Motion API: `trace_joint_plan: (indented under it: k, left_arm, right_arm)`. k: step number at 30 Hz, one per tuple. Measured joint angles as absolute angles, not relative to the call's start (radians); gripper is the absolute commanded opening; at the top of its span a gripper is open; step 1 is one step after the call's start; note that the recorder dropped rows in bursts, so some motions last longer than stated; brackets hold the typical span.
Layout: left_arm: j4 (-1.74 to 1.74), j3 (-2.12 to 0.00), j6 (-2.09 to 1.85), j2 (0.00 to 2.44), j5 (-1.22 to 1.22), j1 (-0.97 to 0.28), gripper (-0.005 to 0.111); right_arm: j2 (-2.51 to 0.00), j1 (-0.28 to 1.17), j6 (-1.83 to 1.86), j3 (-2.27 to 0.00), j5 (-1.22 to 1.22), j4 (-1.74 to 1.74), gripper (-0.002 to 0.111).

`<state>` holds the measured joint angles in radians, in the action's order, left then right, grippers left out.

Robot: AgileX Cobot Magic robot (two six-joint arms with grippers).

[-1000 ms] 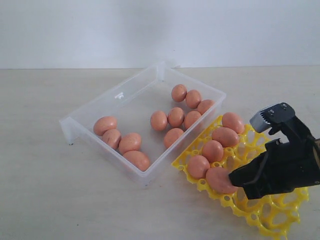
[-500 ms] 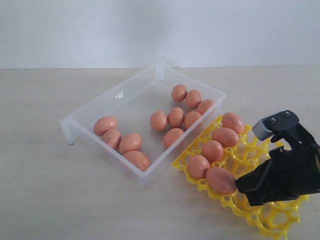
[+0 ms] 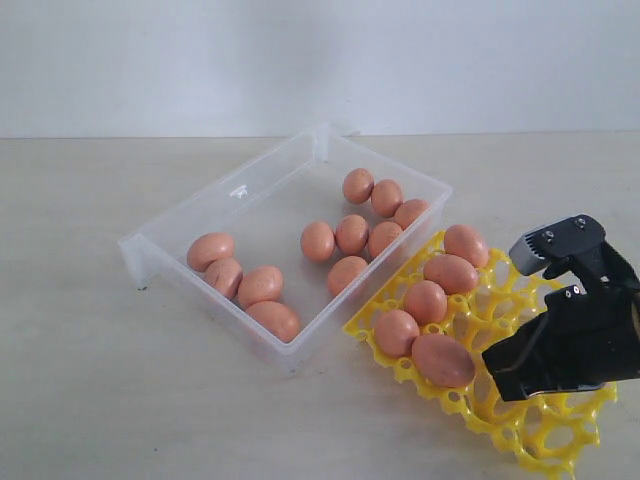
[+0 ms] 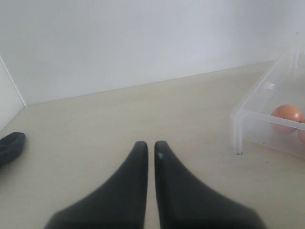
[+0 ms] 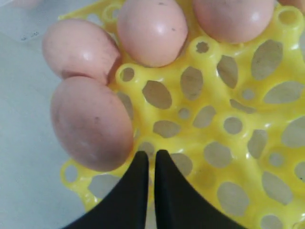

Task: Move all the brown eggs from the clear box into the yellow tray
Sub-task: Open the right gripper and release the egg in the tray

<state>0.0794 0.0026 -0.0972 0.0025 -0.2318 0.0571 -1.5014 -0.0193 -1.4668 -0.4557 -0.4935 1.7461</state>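
The clear box (image 3: 200, 202) holds several brown eggs (image 3: 351, 233), some in a cluster near its right wall and some at its front left corner. The yellow tray (image 3: 545, 420) lies to its right with several eggs along its left edge. My right gripper (image 3: 492, 362) is shut and empty. It hovers over the tray just right of the nearest egg (image 3: 442, 360) and is not touching it. In the right wrist view, that gripper (image 5: 151, 155) points at the yellow tray (image 5: 214, 114) beside this egg (image 5: 90, 124). My left gripper (image 4: 150, 145) is shut over bare table, away from the clear box (image 4: 248, 114).
The pale table runs to a white wall behind. A dark rounded object (image 4: 9, 145) lies on the table at the edge of the left wrist view. One egg (image 4: 287, 114) shows through the box corner there. The tray's right-hand cups (image 3: 570, 435) hold nothing.
My right gripper has drawn back to the right, away from the nearest egg it was touching. That egg now rests in the tray's front left cup. The left gripper is not seen earlier.
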Motion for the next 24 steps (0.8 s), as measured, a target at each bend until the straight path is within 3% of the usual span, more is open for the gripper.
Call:
trace_joint_plan:
  k: [8,24]
  left_arm:
    - [0.079,0.003,-0.097,0.003,-0.232,0.057,0.004]
    - [0.079,0.003,-0.097,0.003,-0.232,0.057,0.004]
  right_arm:
    - [-1.501,-0.019,-1.469,-0.456,-0.613,1.746,0.000]
    - [-1.569,0.021,-1.466,-0.458,-0.540,1.746,0.000]
